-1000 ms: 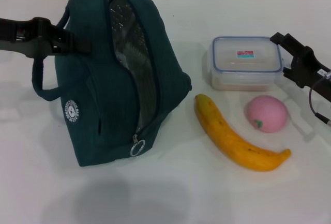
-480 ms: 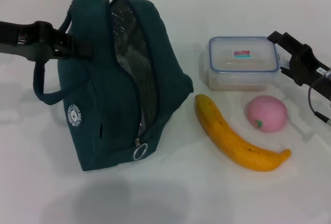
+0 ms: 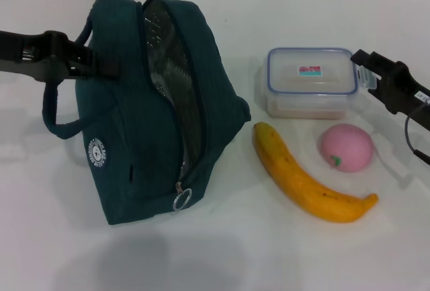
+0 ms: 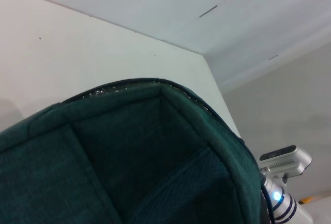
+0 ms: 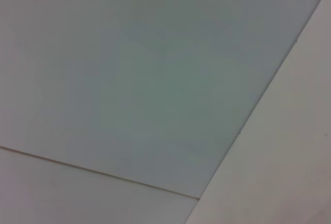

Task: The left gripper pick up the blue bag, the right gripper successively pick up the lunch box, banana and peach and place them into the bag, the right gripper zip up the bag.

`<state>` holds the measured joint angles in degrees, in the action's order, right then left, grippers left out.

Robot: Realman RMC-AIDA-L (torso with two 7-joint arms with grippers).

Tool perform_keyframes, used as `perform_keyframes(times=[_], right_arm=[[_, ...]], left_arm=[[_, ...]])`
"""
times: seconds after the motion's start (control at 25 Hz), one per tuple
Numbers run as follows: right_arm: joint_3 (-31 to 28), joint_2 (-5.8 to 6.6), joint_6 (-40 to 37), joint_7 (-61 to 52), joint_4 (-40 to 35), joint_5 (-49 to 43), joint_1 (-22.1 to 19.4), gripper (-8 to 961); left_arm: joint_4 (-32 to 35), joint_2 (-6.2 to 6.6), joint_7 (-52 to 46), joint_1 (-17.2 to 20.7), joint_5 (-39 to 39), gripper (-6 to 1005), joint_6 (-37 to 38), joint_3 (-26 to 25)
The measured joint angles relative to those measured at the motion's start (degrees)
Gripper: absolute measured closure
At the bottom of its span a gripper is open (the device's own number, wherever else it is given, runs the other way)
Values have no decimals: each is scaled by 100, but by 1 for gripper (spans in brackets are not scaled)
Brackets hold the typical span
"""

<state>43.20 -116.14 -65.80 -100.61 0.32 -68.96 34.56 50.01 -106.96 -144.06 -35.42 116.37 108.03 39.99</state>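
Overall, the white table [image 3: 222,251] carries every item. Largest is the blue bag [image 3: 134,130], standing at the table's left half with its zipper undone; the silver lining [image 3: 171,76] shows through the long opening, and the ring pull [image 3: 181,199] hangs at the near end of the zip. A small round white logo [image 3: 98,151] sits on its left face. One looped handle [image 3: 57,119] droops at the bag's left side.

Left gripper [image 3: 101,66] reaches in from the left edge and meets the bag's upper left corner at the handles; its fingers appear clamped on the fabric there. The lower part of the left wrist view is filled with the bag's cloth.

Next in size, the lunch box [image 3: 310,81] rests upright, lid on, to the right of the bag and slightly apart from it. Right gripper [image 3: 366,69] is at the box's right end, its black fingers touching or just beside the lid's corner; they are spread, but whether they are closing cannot be told.

Banana [image 3: 306,183] lies in front of the box, curving toward the near right. Peach [image 3: 346,147] sits just beside the banana, between it and the box, leaf facing forward.
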Motion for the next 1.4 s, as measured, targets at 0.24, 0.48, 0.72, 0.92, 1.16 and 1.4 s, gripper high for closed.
perform_keyframes(times=[0.24, 0.48, 0.72, 0.92, 1.16, 1.4], right_arm=[[-3, -8, -3, 4, -36, -28, -32, 538], [-5, -6, -3, 7, -36, -30, -37, 760], [-14, -5, -165, 119, -38, -24, -78, 857], [-50, 13, -391, 292, -94, -7, -109, 860], [-84, 5, -689, 311, -318, 221, -294, 860], [-84, 17, -1132, 481, -318, 729, -432, 860]], left_arm=[[0, 0, 16, 1, 0, 959, 0, 16], [-1, 0, 24, -16, 0, 959, 0, 128], [-1, 0, 27, -31, 0, 959, -2, 162], [0, -2, 28, -44, 0, 959, -2, 162], [-12, -34, 28, -62, 0, 960, -19, 201], [-25, -51, 34, -110, 0, 960, -20, 316]])
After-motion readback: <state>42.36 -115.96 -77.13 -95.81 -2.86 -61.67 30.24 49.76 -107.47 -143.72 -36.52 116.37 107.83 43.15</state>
